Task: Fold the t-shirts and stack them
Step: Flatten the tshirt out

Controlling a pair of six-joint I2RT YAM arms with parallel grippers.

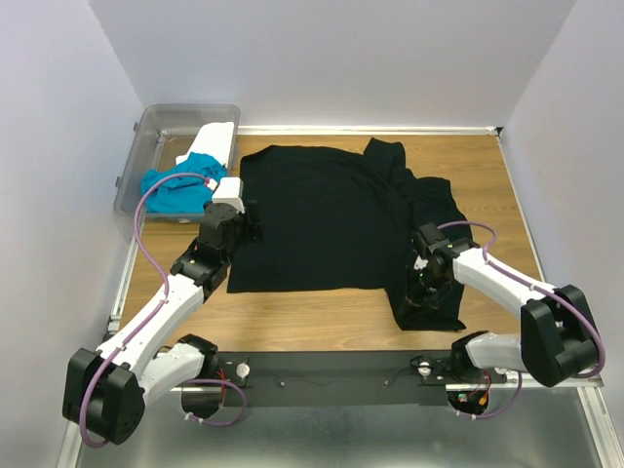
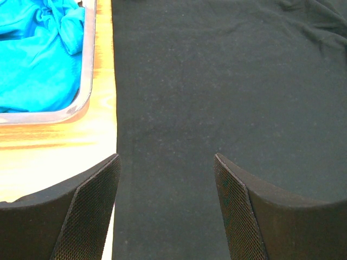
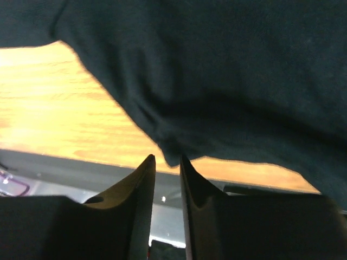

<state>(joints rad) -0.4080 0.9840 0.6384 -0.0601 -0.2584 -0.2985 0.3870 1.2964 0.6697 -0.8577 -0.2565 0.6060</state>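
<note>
Overhead, the black t-shirt (image 1: 322, 214) lies spread nearly flat on the worktop (image 1: 507, 185), its right side rumpled. The turquoise t-shirt (image 1: 180, 185) and white t-shirt (image 1: 216, 141) sit in the bin (image 1: 185, 112). Light, limp cloth like this will likely sag and slide, so edges and corners seem the best places to pinch.

From the left wrist, the left hand (image 2: 165, 162) hangs released, straddling the black shirt's left edge.

From the right wrist, the right hand (image 3: 167, 158) is clenched on a small tuck of the shirt's edge.

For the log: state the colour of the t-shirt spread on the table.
Plain black t-shirt; best seen in the top external view.
</note>
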